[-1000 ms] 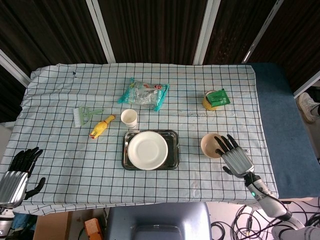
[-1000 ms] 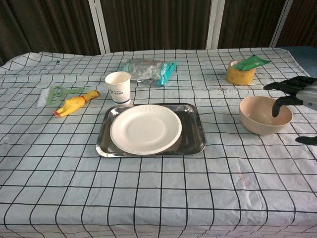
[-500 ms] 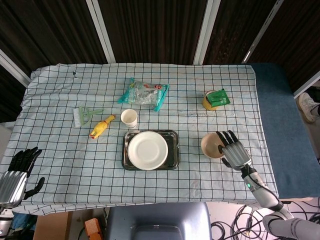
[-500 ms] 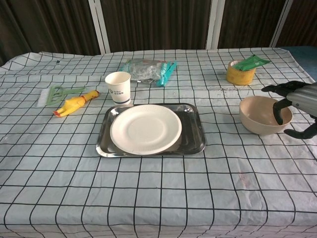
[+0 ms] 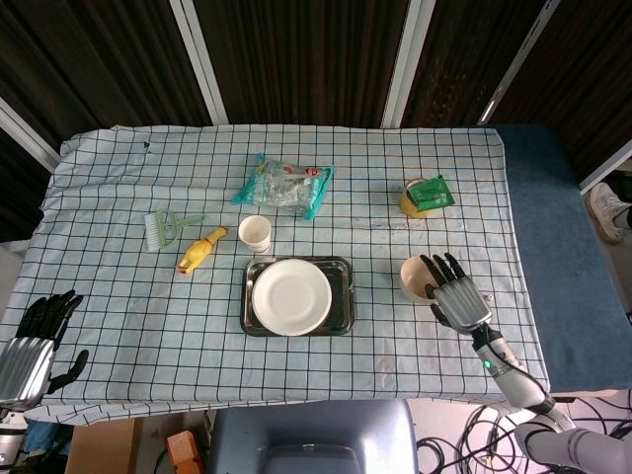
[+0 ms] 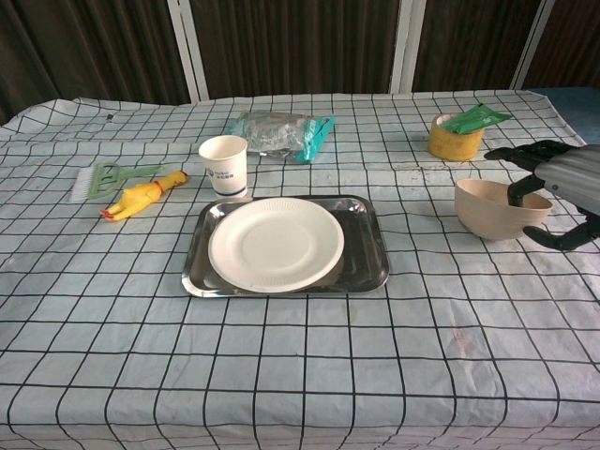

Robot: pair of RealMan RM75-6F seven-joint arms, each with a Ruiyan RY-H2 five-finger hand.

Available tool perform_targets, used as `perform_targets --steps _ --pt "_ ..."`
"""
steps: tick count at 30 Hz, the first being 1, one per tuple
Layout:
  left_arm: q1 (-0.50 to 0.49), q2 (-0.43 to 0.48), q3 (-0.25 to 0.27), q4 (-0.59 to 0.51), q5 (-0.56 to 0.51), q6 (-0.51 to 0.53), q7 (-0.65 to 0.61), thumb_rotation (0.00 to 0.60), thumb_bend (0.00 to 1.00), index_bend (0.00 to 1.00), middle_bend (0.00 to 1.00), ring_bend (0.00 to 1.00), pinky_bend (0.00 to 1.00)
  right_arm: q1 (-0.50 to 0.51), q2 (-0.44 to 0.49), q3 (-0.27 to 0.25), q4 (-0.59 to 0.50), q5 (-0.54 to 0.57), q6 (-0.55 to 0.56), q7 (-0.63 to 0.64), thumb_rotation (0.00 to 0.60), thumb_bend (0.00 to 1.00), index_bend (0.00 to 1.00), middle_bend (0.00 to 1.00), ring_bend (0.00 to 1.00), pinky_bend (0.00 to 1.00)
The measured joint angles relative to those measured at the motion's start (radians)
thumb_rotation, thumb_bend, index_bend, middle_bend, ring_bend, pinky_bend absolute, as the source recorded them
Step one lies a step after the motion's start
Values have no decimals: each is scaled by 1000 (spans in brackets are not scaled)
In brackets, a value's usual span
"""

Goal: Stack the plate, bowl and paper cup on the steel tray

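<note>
A white plate (image 5: pixel 291 296) (image 6: pixel 277 244) lies on the steel tray (image 5: pixel 345 272) (image 6: pixel 371 261) at the table's middle. The paper cup (image 5: pixel 255 234) (image 6: pixel 224 165) stands upright just behind the tray's left corner. To the right of the tray is the beige bowl (image 5: pixel 414 277) (image 6: pixel 493 210). My right hand (image 5: pixel 456 297) (image 6: pixel 555 180) grips its right rim, fingers inside and thumb outside, and the bowl is still on the table. My left hand (image 5: pixel 35 346) hangs with its fingers apart off the table's front left corner, holding nothing.
A yellow rubber chicken (image 5: pixel 200 250) (image 6: pixel 141 197) and a green brush (image 5: pixel 168 227) (image 6: pixel 108 176) lie left of the cup. A plastic bag (image 5: pixel 284 186) (image 6: pixel 279 131) sits behind it. A yellow tape roll with a green packet (image 5: pixel 425 196) (image 6: pixel 455 136) stands behind the bowl.
My right hand has closed in on the bowl's rim, and hand and bowl have shifted slightly away from the front edge. The left hand has stayed still.
</note>
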Motion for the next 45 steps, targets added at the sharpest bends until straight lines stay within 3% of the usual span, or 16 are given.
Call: perform_targets --steps 7,14,22,30,45 --pt "-3 -1 1 0 2 -5 4 600 400 0 30 28 48 21 19 32 -67 -20 25 -25 600 407 633 0 0 0" --pt "-1 -3 3 -2 6 -1 8 600 400 0 30 28 48 87 12 77 -161 -49 19 -135 600 406 633 2 0 0" --pt "2 0 5 -3 10 7 4 600 400 0 30 28 48 195 -97 146 -203 -43 -43 -283 600 406 633 14 0 0" --pt "9 2 8 -2 20 22 -1 600 400 0 30 29 48 261 -236 173 -145 -12 -83 -350 600 407 640 22 0 0" --pt "12 3 9 0 27 29 -7 600 400 0 30 28 48 328 -405 164 29 29 -134 -377 600 406 624 24 0 0"
